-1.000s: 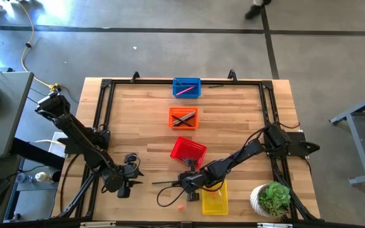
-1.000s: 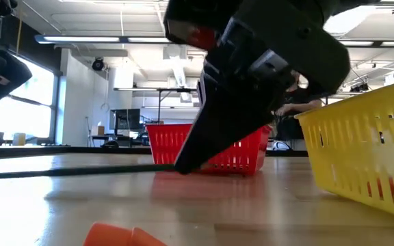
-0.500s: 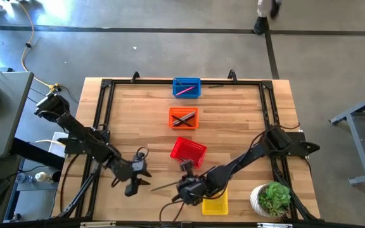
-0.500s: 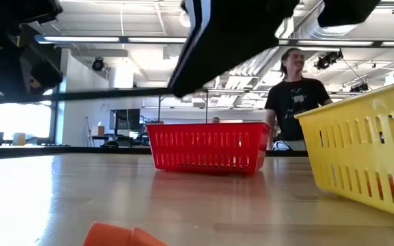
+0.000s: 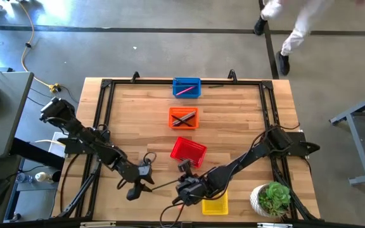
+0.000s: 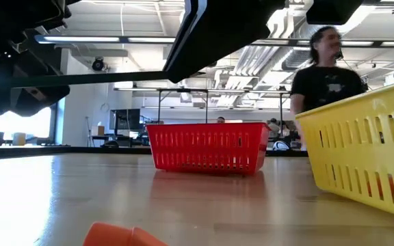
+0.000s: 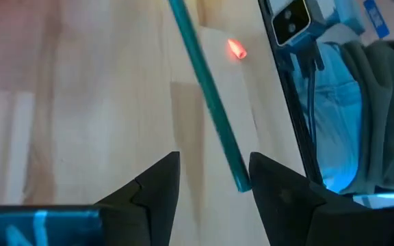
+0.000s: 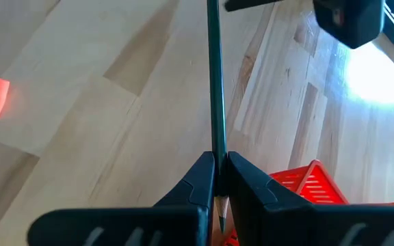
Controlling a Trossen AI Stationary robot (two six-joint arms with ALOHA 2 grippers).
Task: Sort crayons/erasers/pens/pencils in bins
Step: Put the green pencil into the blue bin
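Our right tool (image 8: 217, 179) is clamped together on one end of a long dark green pencil (image 5: 163, 185), lifted off the counter (image 5: 233, 126). From this tool the pencil runs outward, nearly level, straight toward our left tool (image 7: 212, 179), whose fingers stand apart with the free end of the pencil just in the gap between them, not yet touched. So the left tool is the nearer one to that free end, and we judge a handover is prepared. The orange basket (image 5: 183, 118), already holding dark sticks, lies well beyond both tools.
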